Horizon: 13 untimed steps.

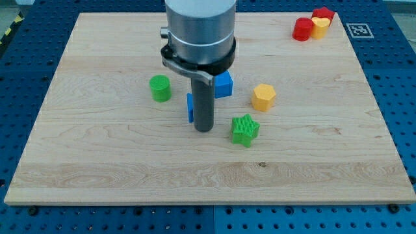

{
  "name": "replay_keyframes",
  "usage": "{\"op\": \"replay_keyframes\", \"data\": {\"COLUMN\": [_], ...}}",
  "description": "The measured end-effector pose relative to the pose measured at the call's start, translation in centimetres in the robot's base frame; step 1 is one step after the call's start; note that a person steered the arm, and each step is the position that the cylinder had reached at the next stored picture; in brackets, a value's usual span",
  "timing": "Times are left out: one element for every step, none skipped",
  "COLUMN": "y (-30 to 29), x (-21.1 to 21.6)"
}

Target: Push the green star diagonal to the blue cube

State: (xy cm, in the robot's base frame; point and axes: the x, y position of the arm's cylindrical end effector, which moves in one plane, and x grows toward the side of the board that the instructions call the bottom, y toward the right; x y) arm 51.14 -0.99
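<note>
The green star [244, 129] lies on the wooden board [97, 162] right of centre. The blue cube [223, 84] sits above and left of it, partly hidden by the arm. My tip [204, 129] rests on the board just left of the green star, with a small gap between them. A second blue block [190, 107] shows as a thin sliver right behind the rod's left side; its shape is mostly hidden.
A green cylinder [160, 88] stands left of the rod. A yellow hexagonal block [264, 96] sits right of the blue cube. At the view's top right corner are a red cylinder [302, 29], a yellow heart-like block [318, 26] and a red block [324, 12].
</note>
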Motion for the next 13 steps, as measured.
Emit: {"op": "replay_keyframes", "data": {"y": [1.7,2.4,2.6,4.1,6.2,6.6,6.6,6.4,6.0,6.0,6.0,6.2,8.1], "x": [3.6,3.4,3.3,3.1,1.8,1.7,2.7,1.1,-2.2,-4.0,-5.6,-6.6,-6.6]}}
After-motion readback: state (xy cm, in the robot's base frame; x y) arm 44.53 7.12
